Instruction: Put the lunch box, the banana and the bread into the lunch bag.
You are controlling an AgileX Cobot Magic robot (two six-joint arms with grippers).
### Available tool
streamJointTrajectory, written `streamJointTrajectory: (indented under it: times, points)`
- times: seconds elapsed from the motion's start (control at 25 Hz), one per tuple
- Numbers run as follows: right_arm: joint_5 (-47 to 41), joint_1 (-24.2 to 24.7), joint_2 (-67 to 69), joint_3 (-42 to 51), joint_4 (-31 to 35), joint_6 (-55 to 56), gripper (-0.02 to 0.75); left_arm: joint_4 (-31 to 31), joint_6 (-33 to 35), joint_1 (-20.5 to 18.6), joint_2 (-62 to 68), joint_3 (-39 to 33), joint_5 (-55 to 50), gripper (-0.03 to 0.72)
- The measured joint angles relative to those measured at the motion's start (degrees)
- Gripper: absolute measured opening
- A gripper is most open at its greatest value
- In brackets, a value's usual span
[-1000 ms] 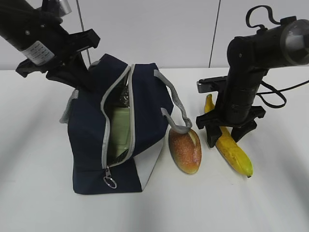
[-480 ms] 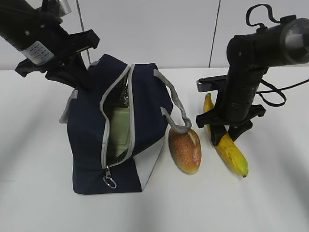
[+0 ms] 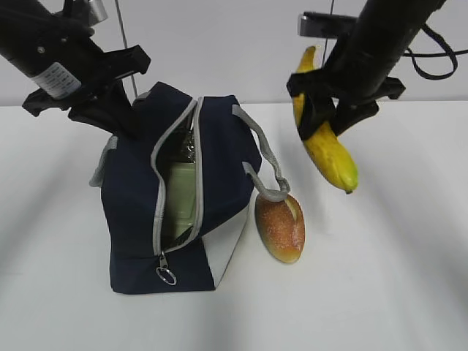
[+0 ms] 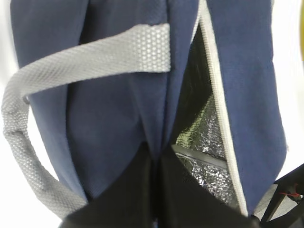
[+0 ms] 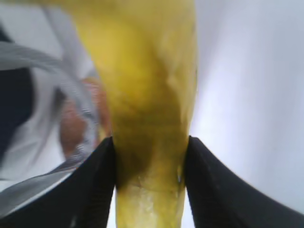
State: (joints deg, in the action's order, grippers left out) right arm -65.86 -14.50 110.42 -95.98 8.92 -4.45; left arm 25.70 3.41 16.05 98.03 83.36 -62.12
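Note:
The navy lunch bag (image 3: 139, 212) stands on the table with its zipper open. The sage-lidded lunch box (image 3: 180, 196) is inside it. My left gripper (image 3: 121, 121) is shut on the bag's edge fabric (image 4: 156, 118) and holds the opening wide; silver lining (image 4: 199, 137) shows inside. My right gripper (image 3: 322, 110) is shut on the yellow banana (image 3: 325, 146) and holds it in the air, to the right of and above the bag; the banana (image 5: 147, 95) fills the right wrist view between the fingers (image 5: 95, 185). The bread (image 3: 281, 225) lies on the table beside the bag's white panel.
A grey webbing handle (image 3: 269, 172) hangs over the bag's right side, touching the bread. A metal ring pull (image 3: 167, 276) hangs at the zipper's lower end. A black cable (image 3: 439, 66) trails off the right arm.
My right gripper has lifted the banana off the table, up and slightly left. The left gripper and the bag have not moved.

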Motion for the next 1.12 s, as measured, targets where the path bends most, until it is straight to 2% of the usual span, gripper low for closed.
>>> streamJointTrajectory:
  times: [0.24,0.32,0.44,0.64,0.8,1.12]
  points:
    - [-3.58,0.0,-3.93,-0.36,25.93,-9.63,0.327,-0.26,0.0,0.0,0.0,0.0,0.11,-0.003]
    - [-3.98,-0.1,-3.93,-0.36,32.33,-10.65,0.327,-0.3,0.0,0.0,0.0,0.0,0.17,-0.003]
    - [-3.02,-0.55,-3.93,-0.36,38.59,-11.12,0.327,-0.32,0.0,0.0,0.0,0.0,0.23,-0.003]
    - [0.16,-4.2,-2.28,-0.36,43.15,-11.31,0.327,-0.37,0.0,0.0,0.0,0.0,0.23,-0.003]
    - [2.25,-6.53,1.6,-0.36,43.84,-10.06,0.327,-0.37,0.0,0.0,0.0,0.0,0.23,-0.003]
    - [5.2,-6.62,6.46,-0.36,43.65,-7.07,0.327,-0.42,0.0,0.0,0.0,0.0,0.23,-0.003]
